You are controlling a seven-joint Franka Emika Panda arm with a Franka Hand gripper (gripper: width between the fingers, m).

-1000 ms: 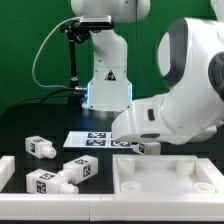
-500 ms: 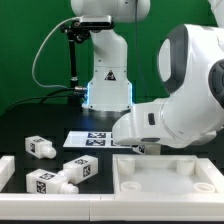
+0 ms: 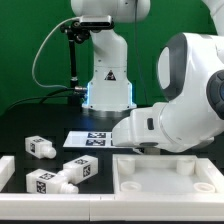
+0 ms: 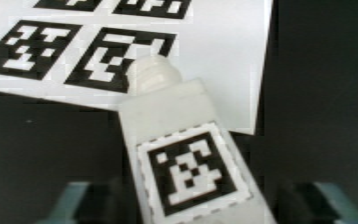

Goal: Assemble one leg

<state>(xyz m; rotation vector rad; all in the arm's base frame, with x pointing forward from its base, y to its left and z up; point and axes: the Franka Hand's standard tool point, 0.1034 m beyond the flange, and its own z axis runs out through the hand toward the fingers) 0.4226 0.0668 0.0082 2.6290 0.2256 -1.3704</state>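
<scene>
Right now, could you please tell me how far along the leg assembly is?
Done: nothing; the white panel shows no leg fitted. In hand: the open gripper straddles one leg by the marker board, ungrasped. Left: grasp it, fit it to the panel.

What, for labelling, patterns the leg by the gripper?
Black-and-white square tag on leg; wrist view.

The leg (image 4: 179,140) is lying on the dark table (image 4: 318,90), its rounded tip overlapping the marker board (image 4: 211,40) and its tagged blocky end sitting between the spread fingers (image 4: 91,205), touching neither.
</scene>
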